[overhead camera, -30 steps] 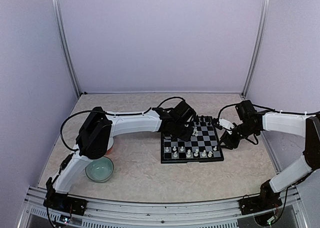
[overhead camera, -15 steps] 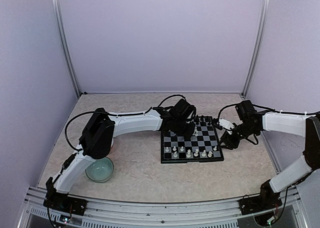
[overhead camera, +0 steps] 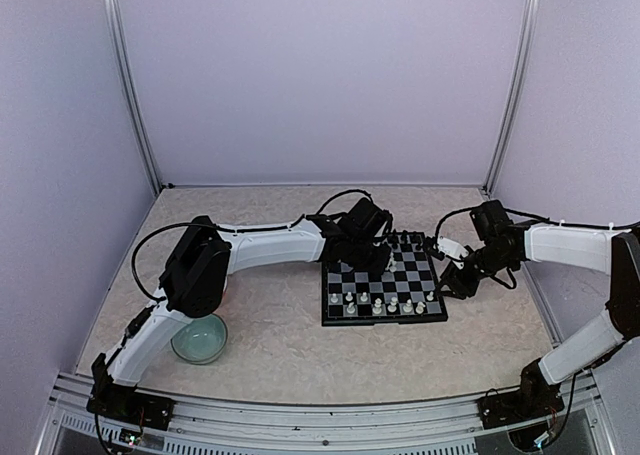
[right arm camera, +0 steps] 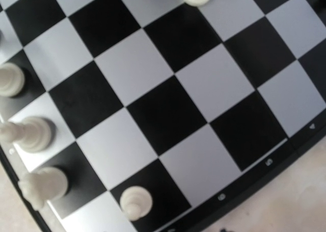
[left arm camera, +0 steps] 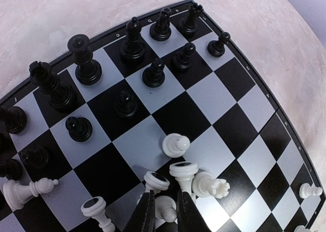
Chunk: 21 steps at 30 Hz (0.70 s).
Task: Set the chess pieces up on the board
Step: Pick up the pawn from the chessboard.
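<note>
The board (overhead camera: 385,320) lies mid-table. In the left wrist view black pieces (left arm camera: 81,58) stand in rows along the board's (left arm camera: 214,97) far side. Several white pieces lie tipped in a cluster, among them a rook (left arm camera: 211,185), and one pawn (left arm camera: 174,144) stands upright. My left gripper (left arm camera: 166,216) is low over this cluster (overhead camera: 375,260), with its fingers (left arm camera: 145,216) closing on both sides of a small white pawn (left arm camera: 165,207). My right gripper (overhead camera: 452,280) hovers at the board's right edge. Its fingers are out of the right wrist view, which shows board squares (right arm camera: 163,112) and a white pawn (right arm camera: 135,201).
A pale green bowl (overhead camera: 199,337) sits near the left arm's base. White pieces (overhead camera: 385,303) stand along the board's near rows and also show in the right wrist view (right arm camera: 30,132). Metal frame posts (overhead camera: 135,95) and walls enclose the table.
My left arm has shifted slightly and the gripper has settled over the white cluster. A white piece visible beside it one second ago is still in view. The right arm has not moved.
</note>
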Available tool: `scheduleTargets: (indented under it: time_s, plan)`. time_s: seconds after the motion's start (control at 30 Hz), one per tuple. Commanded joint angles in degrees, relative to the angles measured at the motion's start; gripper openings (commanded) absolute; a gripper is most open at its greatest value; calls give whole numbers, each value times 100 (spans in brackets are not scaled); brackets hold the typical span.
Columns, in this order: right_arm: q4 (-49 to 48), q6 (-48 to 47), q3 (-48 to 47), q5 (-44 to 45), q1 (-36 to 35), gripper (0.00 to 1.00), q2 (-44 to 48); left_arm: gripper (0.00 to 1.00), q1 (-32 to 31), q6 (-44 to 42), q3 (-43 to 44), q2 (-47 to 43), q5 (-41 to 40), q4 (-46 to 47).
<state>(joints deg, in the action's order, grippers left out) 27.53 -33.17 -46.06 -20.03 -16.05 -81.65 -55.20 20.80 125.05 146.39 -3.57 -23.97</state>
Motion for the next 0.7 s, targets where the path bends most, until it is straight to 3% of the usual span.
scheduleTargets:
  time_s: [0.0,0.23,0.67]
  plan:
    - [94,-12,53,38,-65,46,-79,16,2,-7,83,64,6,-10]
    - [94,-14,54,47,-65,46,-88,9,-184,-156,-481,-474,-337,-71]
    - [97,-21,54,57,-82,46,-132,8,-591,-102,-1279,-1326,-565,-201]
